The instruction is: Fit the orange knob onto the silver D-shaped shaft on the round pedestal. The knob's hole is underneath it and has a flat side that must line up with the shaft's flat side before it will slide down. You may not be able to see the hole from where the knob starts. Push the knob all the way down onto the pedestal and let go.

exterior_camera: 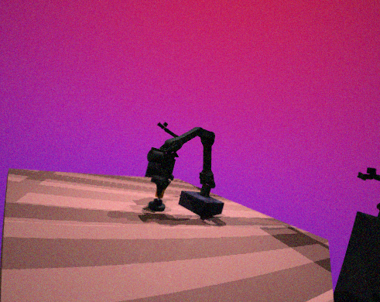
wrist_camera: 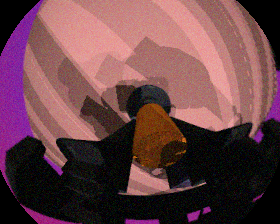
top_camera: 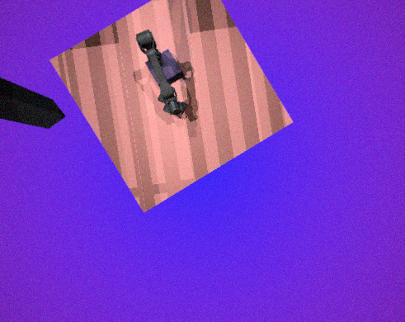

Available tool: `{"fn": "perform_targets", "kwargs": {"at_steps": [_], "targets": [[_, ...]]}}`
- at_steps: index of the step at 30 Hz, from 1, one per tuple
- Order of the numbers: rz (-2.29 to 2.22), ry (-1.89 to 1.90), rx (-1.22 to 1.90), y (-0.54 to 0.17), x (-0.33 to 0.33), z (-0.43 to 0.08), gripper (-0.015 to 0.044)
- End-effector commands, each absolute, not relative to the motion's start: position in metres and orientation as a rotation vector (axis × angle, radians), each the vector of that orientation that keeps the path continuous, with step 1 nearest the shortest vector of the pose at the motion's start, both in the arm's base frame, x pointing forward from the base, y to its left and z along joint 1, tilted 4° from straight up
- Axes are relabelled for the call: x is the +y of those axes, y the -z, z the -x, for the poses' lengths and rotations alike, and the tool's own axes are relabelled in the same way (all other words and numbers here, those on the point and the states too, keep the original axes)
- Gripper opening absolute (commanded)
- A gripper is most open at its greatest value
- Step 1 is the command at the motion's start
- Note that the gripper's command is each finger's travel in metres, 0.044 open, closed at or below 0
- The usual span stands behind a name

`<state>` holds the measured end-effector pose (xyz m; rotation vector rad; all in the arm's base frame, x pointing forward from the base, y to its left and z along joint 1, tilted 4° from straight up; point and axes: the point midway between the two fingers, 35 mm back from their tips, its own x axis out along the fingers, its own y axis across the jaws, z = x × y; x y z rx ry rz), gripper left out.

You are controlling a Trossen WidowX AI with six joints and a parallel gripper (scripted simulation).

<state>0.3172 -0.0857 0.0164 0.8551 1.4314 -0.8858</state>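
The orange knob (exterior_camera: 163, 191) (wrist_camera: 157, 136) is held between the fingers of my gripper (exterior_camera: 160, 192) (wrist_camera: 152, 120), which is shut on it. The dark round pedestal (exterior_camera: 156, 205) (wrist_camera: 148, 93) stands just below the fingers in the exterior view. In the wrist view the knob's far end overlaps the pedestal's near part. The silver shaft cannot be made out, and neither can the knob's hole or its flat side. Whether the knob touches the shaft cannot be told. In the top view the gripper (top_camera: 176, 109) hides both knob and pedestal from above.
The striped table (top_camera: 231, 136) (exterior_camera: 85, 252) bears the arm's dark blue base block (top_camera: 171, 68) (exterior_camera: 200, 203), close beside the pedestal. Shadows lie around the pedestal. A separate black structure (top_camera: 21, 101) (exterior_camera: 365, 259) stands off the table's side.
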Motion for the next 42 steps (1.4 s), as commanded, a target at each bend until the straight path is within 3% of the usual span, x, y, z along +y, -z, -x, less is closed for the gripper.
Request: {"fn": "perform_targets", "kwargs": {"at_steps": [1, 42], "targets": [[-0.845, 0.882, 1.432, -0.0161, -0.086, -0.3167, 0.0], [-0.841, 0.877, 1.434, -0.0235, -0.0846, -0.3151, 0.0]]}}
